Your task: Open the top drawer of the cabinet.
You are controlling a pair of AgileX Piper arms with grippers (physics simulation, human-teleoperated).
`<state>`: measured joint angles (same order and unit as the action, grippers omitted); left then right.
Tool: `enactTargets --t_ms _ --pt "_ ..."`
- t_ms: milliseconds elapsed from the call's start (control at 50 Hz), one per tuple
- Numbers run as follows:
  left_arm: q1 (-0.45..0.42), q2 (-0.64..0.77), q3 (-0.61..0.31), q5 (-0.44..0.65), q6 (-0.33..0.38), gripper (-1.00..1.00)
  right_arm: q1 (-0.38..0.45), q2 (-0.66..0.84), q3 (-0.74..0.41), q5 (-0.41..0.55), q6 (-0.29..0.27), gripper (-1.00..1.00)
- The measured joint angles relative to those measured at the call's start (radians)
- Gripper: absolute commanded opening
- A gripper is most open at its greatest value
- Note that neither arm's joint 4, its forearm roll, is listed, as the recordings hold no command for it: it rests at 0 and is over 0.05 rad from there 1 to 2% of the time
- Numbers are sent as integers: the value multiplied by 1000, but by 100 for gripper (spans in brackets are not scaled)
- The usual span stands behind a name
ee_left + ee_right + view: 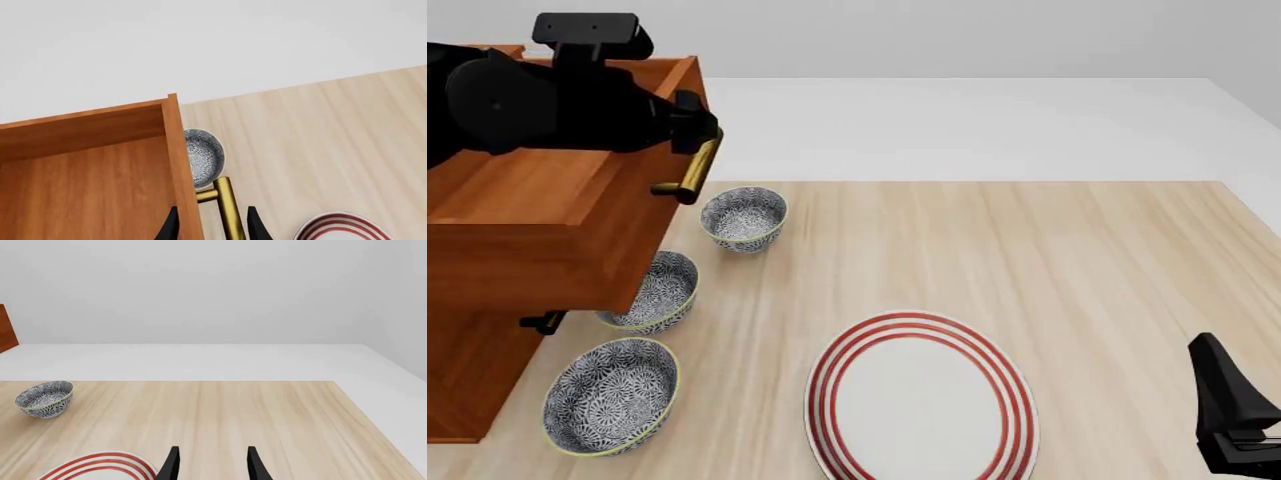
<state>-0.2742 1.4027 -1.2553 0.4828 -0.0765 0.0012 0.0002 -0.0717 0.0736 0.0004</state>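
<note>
The cabinet point(467, 385) stands at the table's left edge. Its top drawer point(541, 250) is pulled out toward the table's middle, and the left wrist view looks into its bare wooden inside point(87, 185). My left gripper point(698, 128) is at the brass bar handle point(699, 165). In the left wrist view the handle point(227, 210) runs between the spread black fingers point(257, 227), and my left gripper point(213, 229) is open. My right gripper point(1212, 350) hangs open and empty near the front right corner, far from the cabinet.
Three patterned bowls sit by the cabinet: one point(745, 218) just past the handle, one point(657, 290) partly under the drawer, one point(610, 395) near the front. A red-ringed white plate point(921, 400) lies front centre.
</note>
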Motion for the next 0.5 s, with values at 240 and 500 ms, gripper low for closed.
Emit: enactTargets --t_ms 240,500 --pt "-4 1 -3 8 -5 100 0 0 0 0 0 100" --pt "-12 -1 -7 25 3 100 0 0 0 0 0 100"
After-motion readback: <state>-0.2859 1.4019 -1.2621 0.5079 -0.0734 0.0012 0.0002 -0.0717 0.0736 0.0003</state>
